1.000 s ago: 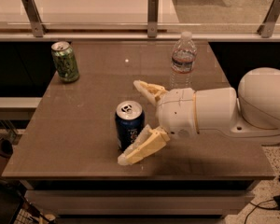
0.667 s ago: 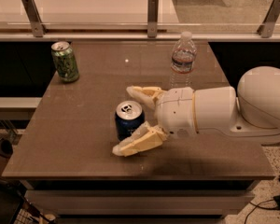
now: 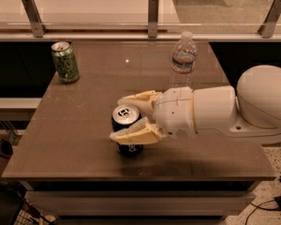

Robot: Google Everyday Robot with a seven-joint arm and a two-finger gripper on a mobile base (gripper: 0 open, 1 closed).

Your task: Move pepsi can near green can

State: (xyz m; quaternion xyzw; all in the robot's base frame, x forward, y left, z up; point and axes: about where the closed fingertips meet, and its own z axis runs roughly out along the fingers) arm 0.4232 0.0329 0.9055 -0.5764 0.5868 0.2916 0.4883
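Brown and glossy, the surface stood before a low glass railing, and the end effector reached over it from the right, near the front edge. Its two pale fingers had been spread wide a second before; they had since drawn in, one behind and one in front of the pepsi can, and were still closing, so the end effector was not yet gripping the can. The can itself had shifted slightly to the front left; it stood upright between the fingers, its base on the surface. The green can stood well apart, beyond and to the left of the end effector at the far corner, and a clear water bottle stood beyond it to the right. With the grasp still being made, the carrying had yet to begin; the next move would likely be a lift and a sweep toward that far left corner, stopping short of knocking the green can
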